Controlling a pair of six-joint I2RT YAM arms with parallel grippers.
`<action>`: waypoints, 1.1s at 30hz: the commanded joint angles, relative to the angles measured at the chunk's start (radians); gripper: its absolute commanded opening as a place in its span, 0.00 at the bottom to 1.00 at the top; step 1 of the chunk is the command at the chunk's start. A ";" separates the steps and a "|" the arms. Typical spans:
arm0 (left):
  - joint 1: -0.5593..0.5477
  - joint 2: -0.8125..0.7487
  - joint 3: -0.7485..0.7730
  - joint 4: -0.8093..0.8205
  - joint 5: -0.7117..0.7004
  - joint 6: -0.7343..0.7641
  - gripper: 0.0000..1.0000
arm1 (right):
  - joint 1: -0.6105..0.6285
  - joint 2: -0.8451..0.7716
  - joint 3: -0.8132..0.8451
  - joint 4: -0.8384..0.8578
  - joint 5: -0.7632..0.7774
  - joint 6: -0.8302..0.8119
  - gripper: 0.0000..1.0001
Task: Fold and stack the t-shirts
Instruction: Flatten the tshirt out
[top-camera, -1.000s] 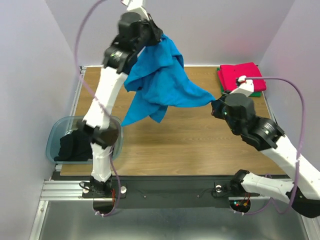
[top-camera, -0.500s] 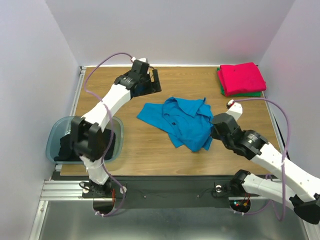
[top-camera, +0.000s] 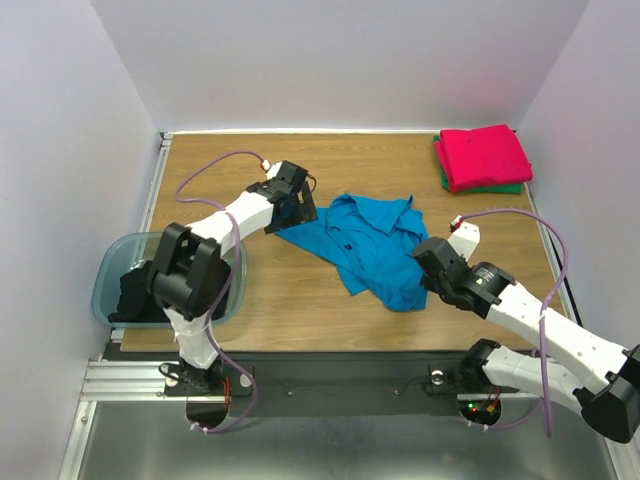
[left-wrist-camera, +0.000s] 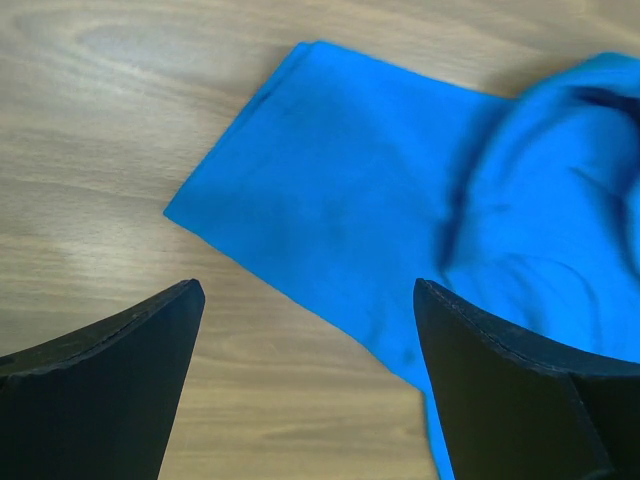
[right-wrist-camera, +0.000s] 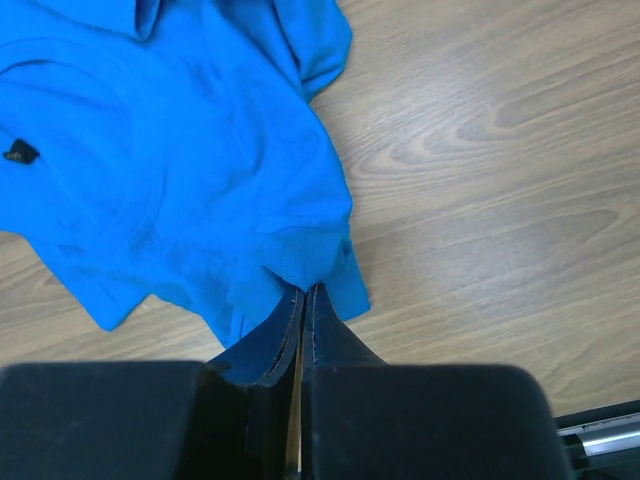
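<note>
On the middle of the wooden table (top-camera: 290, 300) the bright blue t-shirt (top-camera: 365, 245) is spread out unfolded and rumpled, with its collar showing near its far edge. The left gripper (top-camera: 297, 212) is held low over the shirt's left-hand corner. Its jaws are parted as wide as they go and nothing is held between them. In the left wrist view a flat corner of blue cloth and bare wood are framed between the two dark fingers (left-wrist-camera: 110, 390), and no contact with the cloth can be made out.

The right gripper (right-wrist-camera: 303, 305) is shut tight at the shirt's near right edge. A small fold of the blue hem is pinched between its jaws, and the cloth is drawn into creases at that spot. The rest of the shirt is left lying flat on the wood, away from that arm.

At the far right corner of the table the red-pink t-shirt (top-camera: 485, 155) is laid folded on top of the green t-shirt (top-camera: 500, 188), of which only a narrow strip is seen along the near and left edges. At the near left edge a translucent blue-grey bin (top-camera: 108, 262) is set, partly hidden by the left arm, and the black t-shirt (top-camera: 135, 295) is bundled inside it
</note>
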 joint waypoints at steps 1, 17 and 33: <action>0.002 0.084 0.066 -0.042 -0.102 -0.083 0.98 | -0.016 -0.023 0.018 -0.004 0.062 0.022 0.00; 0.047 0.299 0.131 -0.069 -0.168 -0.199 0.84 | -0.039 -0.030 0.009 -0.004 0.040 0.009 0.00; -0.001 -0.207 -0.075 0.069 -0.156 -0.107 0.00 | -0.039 -0.026 0.227 0.014 0.164 -0.062 0.00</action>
